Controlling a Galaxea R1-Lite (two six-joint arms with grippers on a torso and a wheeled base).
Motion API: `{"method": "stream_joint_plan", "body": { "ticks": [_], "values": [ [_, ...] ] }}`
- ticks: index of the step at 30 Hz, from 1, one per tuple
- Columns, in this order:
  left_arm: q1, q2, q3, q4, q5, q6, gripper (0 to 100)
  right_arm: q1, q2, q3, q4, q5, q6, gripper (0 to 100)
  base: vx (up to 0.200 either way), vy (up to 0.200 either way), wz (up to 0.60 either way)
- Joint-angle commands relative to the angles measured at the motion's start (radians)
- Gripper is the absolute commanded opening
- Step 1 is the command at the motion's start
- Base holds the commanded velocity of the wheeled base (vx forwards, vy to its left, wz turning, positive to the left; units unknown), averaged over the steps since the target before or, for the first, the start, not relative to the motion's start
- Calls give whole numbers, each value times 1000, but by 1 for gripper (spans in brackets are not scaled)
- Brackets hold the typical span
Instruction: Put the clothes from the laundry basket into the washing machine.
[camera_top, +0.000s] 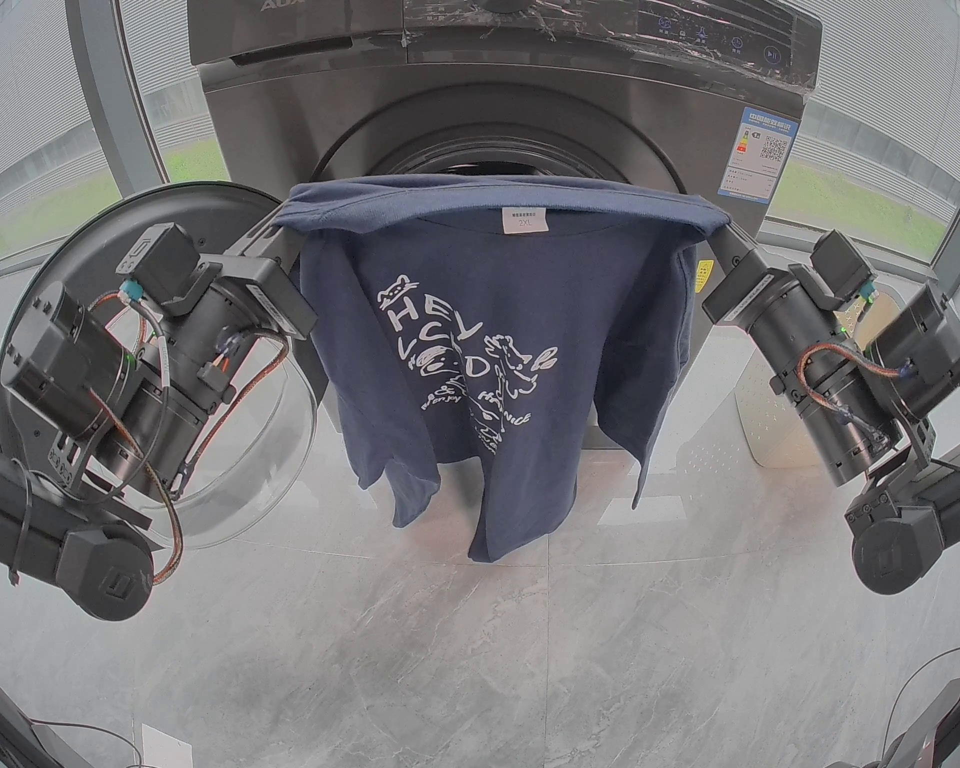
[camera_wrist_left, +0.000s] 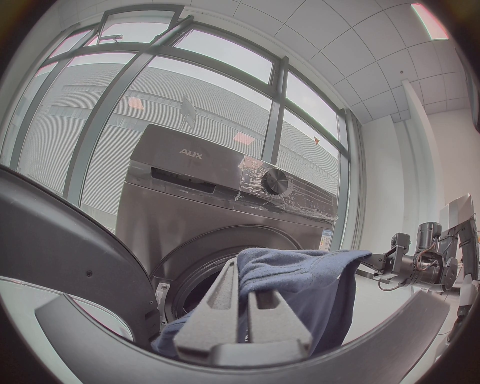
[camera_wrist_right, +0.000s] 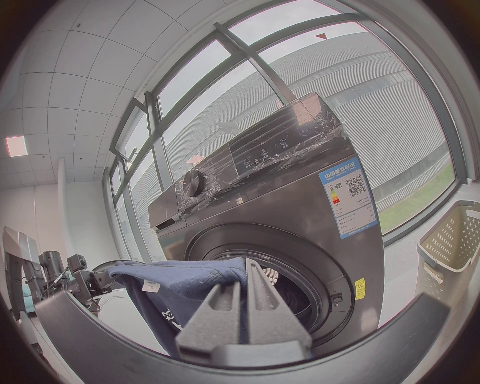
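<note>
A navy T-shirt (camera_top: 470, 340) with white print hangs stretched between my two grippers, in front of the washing machine (camera_top: 500, 110) and its open drum mouth (camera_top: 495, 165). My left gripper (camera_top: 275, 225) is shut on one shoulder of the T-shirt (camera_wrist_left: 295, 275), my right gripper (camera_top: 722, 235) on the other shoulder (camera_wrist_right: 190, 280). In the left wrist view the left gripper (camera_wrist_left: 245, 290) pinches the cloth; in the right wrist view the right gripper (camera_wrist_right: 245, 285) does the same. The shirt's hem hangs above the floor. The cream laundry basket (camera_wrist_right: 450, 245) stands to the right of the machine.
The machine's round door (camera_top: 190, 370) stands swung open on the left, behind my left arm. Grey marbled floor tiles (camera_top: 500, 650) lie in front. Windows surround the machine.
</note>
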Motion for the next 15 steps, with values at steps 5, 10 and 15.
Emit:
{"method": "stream_joint_plan", "body": {
  "ticks": [5, 10, 15],
  "values": [
    [1, 2, 9, 0, -1, 0, 0, -3, -7, -6, -1, 1, 0, 0, 0, 0, 0],
    [-1, 11, 20, -3, -1, 0, 0, -6, -10, 0, -1, 1, -2, 0, 0, 0, 0],
    [2, 16, 20, -3, -3, -2, 0, -38, -19, 14, -3, 4, -12, 0, 0, 0, 0]
  ]
}}
